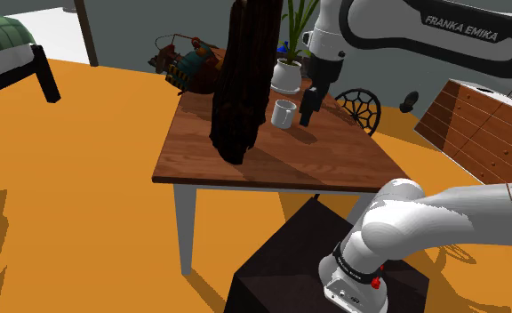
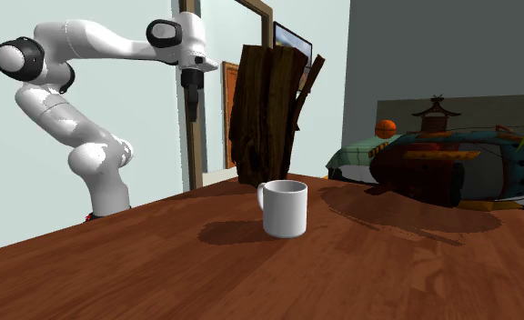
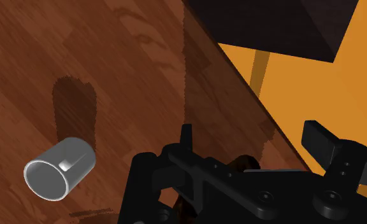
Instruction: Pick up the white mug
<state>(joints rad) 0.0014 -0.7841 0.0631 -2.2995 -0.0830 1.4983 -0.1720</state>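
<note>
I am hovering my claw [image 1: 308,113] above the wooden surface [image 1: 334,164] with its fingers spread apart and nothing between them, which I judge suits an approach before any grasp. The white mug [image 1: 284,114] is standing upright on the surface, at about nine o'clock from my claw in the shoulder view, near but apart from it. In the second exterior view its handle is pointing toward nine o'clock. With the mouth facing up, I am reckoning that a descent over the rim or wall would serve once I shift across.

A tall dark wooden piece [image 1: 241,80] is rising at nine o'clock of the mug, crowding that side, and a potted plant [image 1: 288,73] is sitting at twelve o'clock. The surface is standing on an orange floor [image 1: 85,178], with a bed [image 1: 5,53] at ten o'clock and a dresser [image 1: 485,124] at three o'clock.
</note>
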